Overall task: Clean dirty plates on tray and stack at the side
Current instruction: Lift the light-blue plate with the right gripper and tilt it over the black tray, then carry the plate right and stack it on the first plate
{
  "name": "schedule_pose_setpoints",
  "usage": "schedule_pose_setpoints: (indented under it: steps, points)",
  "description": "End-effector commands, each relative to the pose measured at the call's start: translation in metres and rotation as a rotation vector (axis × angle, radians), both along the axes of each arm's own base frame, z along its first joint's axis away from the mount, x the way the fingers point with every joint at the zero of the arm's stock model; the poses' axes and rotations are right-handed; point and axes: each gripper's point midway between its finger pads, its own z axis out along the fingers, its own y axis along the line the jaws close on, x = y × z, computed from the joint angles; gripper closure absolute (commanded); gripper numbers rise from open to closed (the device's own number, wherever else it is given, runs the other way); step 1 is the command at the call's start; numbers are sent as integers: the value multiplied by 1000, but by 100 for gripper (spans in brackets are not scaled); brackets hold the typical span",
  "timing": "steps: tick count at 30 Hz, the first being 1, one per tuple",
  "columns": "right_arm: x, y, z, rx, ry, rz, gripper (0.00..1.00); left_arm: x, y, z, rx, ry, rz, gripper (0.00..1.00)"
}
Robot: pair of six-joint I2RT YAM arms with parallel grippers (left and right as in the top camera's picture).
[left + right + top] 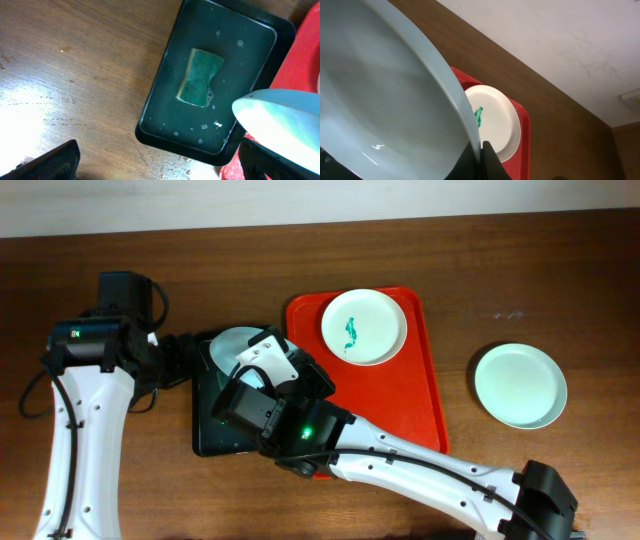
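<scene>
right hand: clamped on the rim of mint plate, held tilted above black tray
left hand: fingers wide apart, holding nothing, beside black tray
sponge: green, lying in black tray
white plate: teal smear, sits on red tray
second mint plate: on bare surface, right of red tray, apart from it

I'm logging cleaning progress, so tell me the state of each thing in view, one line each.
White plate, dirty with a teal smear, flat on the red tray.
Held plate, pale, tilted over the black tray, no smear visible.
Table plate, pale, looks clean, flat on the table.
Sponge, lying free in the wet black tray.
Left gripper, open, empty.
Right gripper, shut on the held plate's rim.
</scene>
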Motion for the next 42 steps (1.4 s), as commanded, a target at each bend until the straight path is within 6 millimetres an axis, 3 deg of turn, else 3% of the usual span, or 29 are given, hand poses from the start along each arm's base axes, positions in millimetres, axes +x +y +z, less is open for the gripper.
schedule_pose_setpoints:
  steps: [1, 4, 6, 8, 12, 14, 17, 19, 21, 22, 28, 31, 34, 38, 40, 42]
  points:
    - [3, -9, 5, 111, -7, -89, 96, 1, 3, 6, 13, -18, -3, 1]
    - [4, -13, -30, 262, 199, -137, 96, 1, 3, 6, 13, -18, -3, 1]
    - [3, -7, -54, 403, 430, -107, 96, 1, 3, 6, 13, -18, -3, 1]
    - [7, -9, -60, 513, 562, -98, 96, 1, 3, 6, 13, -18, -3, 1]
    - [30, -43, -45, 744, 714, -104, 96, 1, 3, 6, 13, -18, -3, 1]
    - [49, -88, -31, 832, 703, -168, 96, 1, 3, 6, 13, -18, -3, 1]
    - [69, -197, -27, 916, 637, -438, 96, 1, 3, 6, 13, -18, -3, 1]
    - [66, -257, -34, 956, 629, -606, 96, 1, 3, 6, 13, -18, -3, 1]
    - [55, -306, -43, 972, 633, -734, 96, 1, 3, 6, 13, -18, -3, 1]
    - [38, -349, -53, 991, 659, -834, 96, 1, 3, 6, 13, -18, -3, 1]
    - [-29, -451, -87, 1084, 687, -1135, 96, 1, 3, 6, 13, -18, -3, 1]
    - [-58, -483, -110, 1145, 650, -1262, 96, 1, 3, 6, 13, -18, -3, 0]
    - [-78, -496, -138, 1184, 633, -1334, 96, 1, 3, 6, 13, -18, -3, 1]
    - [-89, -487, -169, 1202, 653, -1361, 96, 1, 3, 6, 13, -18, -3, 1]
    - [-87, -480, -175, 1190, 671, -1342, 96, 1, 3, 6, 13, -18, -3, 0]
    - [-79, -470, -175, 1167, 692, -1302, 73, 1, 3, 6, 13, -18, -3, 1]
